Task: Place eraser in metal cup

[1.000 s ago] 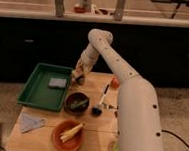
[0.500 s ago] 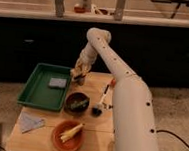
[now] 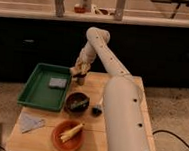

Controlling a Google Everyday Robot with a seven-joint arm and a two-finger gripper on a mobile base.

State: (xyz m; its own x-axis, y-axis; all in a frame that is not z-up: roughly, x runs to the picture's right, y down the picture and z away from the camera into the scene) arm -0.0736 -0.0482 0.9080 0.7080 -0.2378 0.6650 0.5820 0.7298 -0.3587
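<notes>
The metal cup [image 3: 80, 80], small, dark and narrow, stands on the wooden table [image 3: 41, 142] just right of the green tray's far corner. My gripper [image 3: 79, 69] hangs directly above the cup, very close to its rim. I cannot make out an eraser in the gripper. A flat grey block [image 3: 57, 82] lies in the green tray [image 3: 33, 96]; I cannot tell whether it is the eraser.
A dark brown bowl [image 3: 77, 102] sits in front of the cup. An orange bowl [image 3: 68, 136] with a yellowish item is near the front edge. A grey cloth [image 3: 30, 122] lies front left. A small dark object [image 3: 97, 110] sits beside my arm.
The gripper has moved slightly left and down, closer to the metal cup. Nothing on the table has moved.
</notes>
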